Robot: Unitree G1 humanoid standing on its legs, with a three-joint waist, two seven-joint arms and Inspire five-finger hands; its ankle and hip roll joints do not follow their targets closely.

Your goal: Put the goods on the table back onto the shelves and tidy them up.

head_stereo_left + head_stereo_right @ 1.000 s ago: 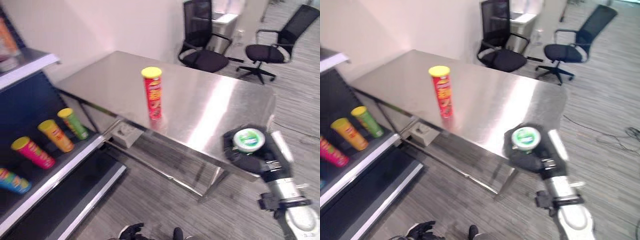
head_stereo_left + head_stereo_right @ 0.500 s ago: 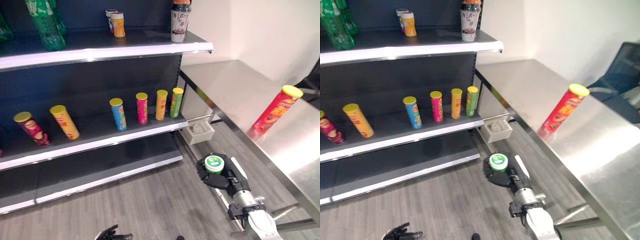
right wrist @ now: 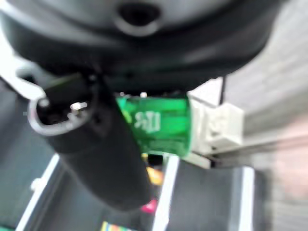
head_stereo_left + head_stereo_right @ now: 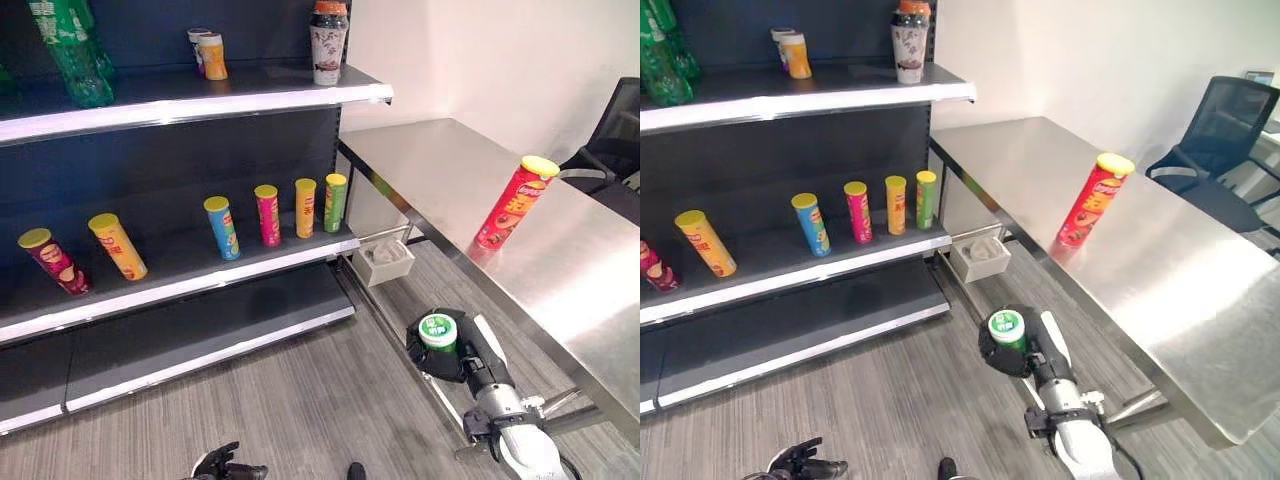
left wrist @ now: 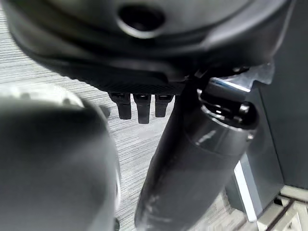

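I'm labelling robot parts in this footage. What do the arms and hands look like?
The right arm is silver-grey with a dark collar at the wrist, ending in a dark, bulky right hand with a white strip along one side. The left hand shows as glossy dark casing, a thick rounded thumb and short blocky dark fingers.

The green can (image 3: 159, 126) bears pale marks too blurred to read; the red can's (image 4: 511, 203) print is illegible.
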